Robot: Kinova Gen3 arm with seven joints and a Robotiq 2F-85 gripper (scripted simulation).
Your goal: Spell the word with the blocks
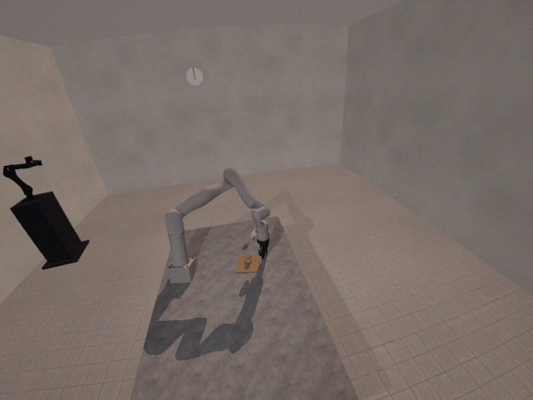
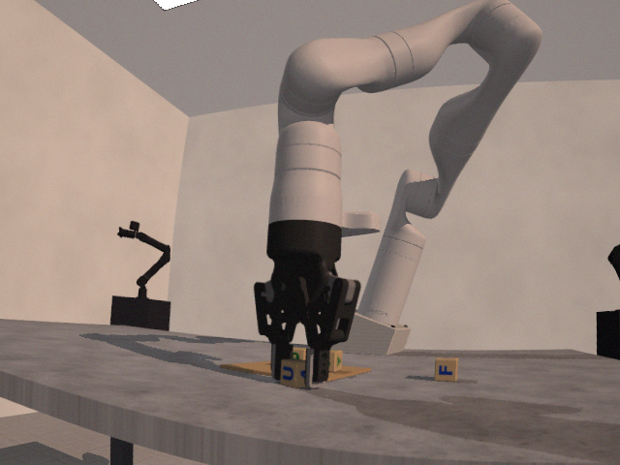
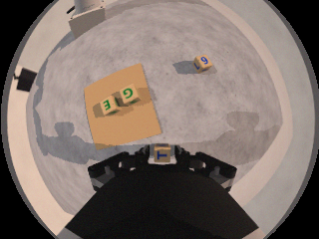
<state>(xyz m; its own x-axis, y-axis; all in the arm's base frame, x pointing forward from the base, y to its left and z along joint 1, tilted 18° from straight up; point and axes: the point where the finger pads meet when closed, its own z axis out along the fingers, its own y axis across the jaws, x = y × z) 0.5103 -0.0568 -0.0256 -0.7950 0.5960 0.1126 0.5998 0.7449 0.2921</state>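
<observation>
The orange mat (image 1: 241, 268) (image 2: 245, 367) (image 3: 125, 131) lies flat. The G block (image 2: 335, 360) (image 3: 130, 94) and the E block (image 2: 298, 353) (image 3: 109, 105) stand on it close together, their green letters upright as seen from the base, G left of E. The T block (image 2: 291, 373) (image 3: 161, 154) rests on the table just beyond the mat's far edge, its blue T facing up and turned sideways. My gripper (image 1: 262, 257) (image 2: 299, 376) (image 3: 161, 150) is half open and low, its fingers on either side of the T block. No grip on it shows. Finger contact cannot be told.
The fourth block (image 1: 246, 243) (image 2: 446, 369) (image 3: 202, 63) stands off the mat, on the base's left side, with a blue 6 or 9 on top. The robot base (image 1: 181, 272) (image 2: 383, 334) (image 3: 87, 21) is beyond the mat. The table's edge (image 2: 200, 420) runs behind the gripper.
</observation>
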